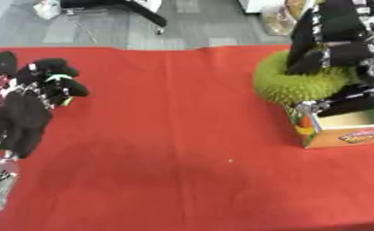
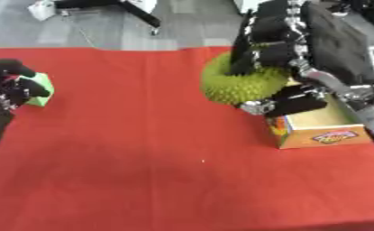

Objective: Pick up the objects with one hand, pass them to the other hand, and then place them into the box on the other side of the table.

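A bumpy green ring hangs at the right of the red table [image 2: 142, 149], just left of and above an open cardboard box [image 2: 320, 128]. My right hand [image 2: 280, 49] is curled round the ring from above, thumb below it near the box's corner. My left hand [image 1: 32, 97] is at the left edge with relaxed fingers, holding nothing. A small green box [image 2: 38, 90] lies just behind its fingers, partly hidden.
The cardboard box with a colourful printed front [image 1: 363, 135] stands at the table's right edge. Grey floor with dark equipment legs [image 1: 146, 16] lies beyond the far table edge.
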You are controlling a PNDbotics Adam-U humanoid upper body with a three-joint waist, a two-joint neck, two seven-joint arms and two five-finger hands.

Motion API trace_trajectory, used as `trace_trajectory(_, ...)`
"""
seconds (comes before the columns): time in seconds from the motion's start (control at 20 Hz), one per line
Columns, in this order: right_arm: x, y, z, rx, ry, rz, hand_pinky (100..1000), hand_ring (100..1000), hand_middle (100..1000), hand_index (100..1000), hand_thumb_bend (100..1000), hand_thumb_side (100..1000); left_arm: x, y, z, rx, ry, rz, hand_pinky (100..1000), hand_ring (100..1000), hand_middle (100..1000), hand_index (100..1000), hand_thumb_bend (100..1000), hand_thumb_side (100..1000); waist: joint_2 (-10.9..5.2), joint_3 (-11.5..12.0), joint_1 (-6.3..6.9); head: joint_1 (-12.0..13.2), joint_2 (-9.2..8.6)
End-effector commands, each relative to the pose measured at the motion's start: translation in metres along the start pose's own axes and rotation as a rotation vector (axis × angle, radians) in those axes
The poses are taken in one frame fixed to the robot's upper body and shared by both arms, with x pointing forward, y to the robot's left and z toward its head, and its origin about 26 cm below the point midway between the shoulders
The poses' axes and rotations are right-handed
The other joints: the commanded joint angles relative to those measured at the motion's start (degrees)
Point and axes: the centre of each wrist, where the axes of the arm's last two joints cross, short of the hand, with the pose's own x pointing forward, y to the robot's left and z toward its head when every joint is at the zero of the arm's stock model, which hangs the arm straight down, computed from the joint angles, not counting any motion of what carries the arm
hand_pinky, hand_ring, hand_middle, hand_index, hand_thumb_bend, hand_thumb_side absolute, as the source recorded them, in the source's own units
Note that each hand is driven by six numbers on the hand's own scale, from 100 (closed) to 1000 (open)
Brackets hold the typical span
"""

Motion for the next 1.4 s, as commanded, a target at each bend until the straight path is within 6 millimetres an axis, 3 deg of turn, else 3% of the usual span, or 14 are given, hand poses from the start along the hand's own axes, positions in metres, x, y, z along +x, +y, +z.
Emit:
trace_trajectory(0.05, -0.040, -0.008, 0.028, 0.082, 0.253, -0.013, 393, 372, 398, 468, 100, 233, 0.008, 0.000, 0.004, 0.018, -0.040, -0.040, 700, 595, 619, 745, 236, 896, 0.32, 0.5, 0.86, -0.4, -0.32)
trace_trajectory(0.3, -0.088, -0.001, 0.089, 0.089, 0.610, -0.152, 364, 343, 374, 477, 100, 251, 0.000, -0.005, 0.014, 0.043, -0.040, -0.040, 700, 592, 614, 742, 236, 896, 0.58, 2.1, 0.95, -1.4, -0.38)
trace_trajectory(0.55, -0.108, 0.003, 0.133, 0.040, 0.839, -0.224, 365, 338, 374, 501, 100, 252, -0.002, -0.009, 0.015, 0.048, -0.059, -0.032, 702, 590, 610, 740, 235, 885, 0.61, 3.1, 1.04, -2.2, -0.13)
trace_trajectory(0.8, -0.114, 0.013, 0.169, 0.030, 1.019, -0.253, 384, 357, 401, 541, 100, 229, -0.001, -0.011, 0.015, 0.044, -0.081, -0.036, 703, 589, 610, 740, 226, 872, 0.42, 3.5, 1.14, -2.9, 0.05)
trace_trajectory(1.25, -0.107, 0.033, 0.216, 0.148, 1.180, -0.272, 476, 453, 508, 747, 100, 198, -0.002, -0.013, 0.015, 0.037, -0.094, -0.034, 704, 590, 610, 740, 225, 869, 0.27, 4.1, 1.07, -3.8, 0.10)
trace_trajectory(1.3, -0.106, 0.034, 0.219, 0.179, 1.179, -0.272, 488, 465, 523, 762, 100, 210, -0.003, -0.014, 0.016, 0.037, -0.092, -0.032, 704, 590, 610, 740, 226, 870, 0.27, 4.1, 1.06, -3.8, 0.09)
trace_trajectory(1.4, -0.105, 0.037, 0.222, 0.237, 1.172, -0.275, 528, 508, 575, 809, 100, 348, -0.004, -0.014, 0.016, 0.036, -0.088, -0.028, 705, 590, 610, 740, 227, 871, 0.28, 4.2, 1.03, -3.8, 0.13)
